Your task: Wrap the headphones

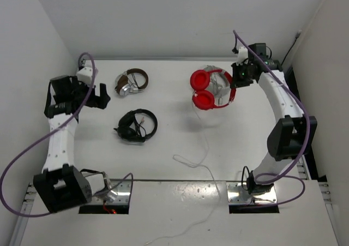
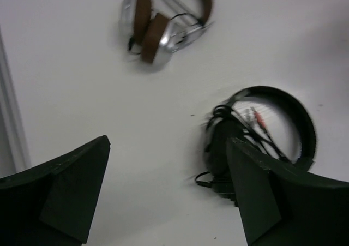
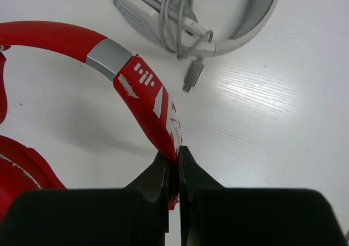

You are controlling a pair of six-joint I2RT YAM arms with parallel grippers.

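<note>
While the right hand [image 3: 174, 160] is pinching the red headphones [image 1: 203, 99] by the headband at upper right, the left hand [image 2: 167, 145] is hovering wide open at left.

Robot lab — white walls [image 1: 163, 17], white table [image 1: 174, 126], two bolted-down arms [image 1: 59, 139]

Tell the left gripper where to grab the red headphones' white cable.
Probably best: take the white cable on its run just below the red headphones, from the side, jaws across it. It hangs thin in the air there, and the right gripper holds the headband.
</note>
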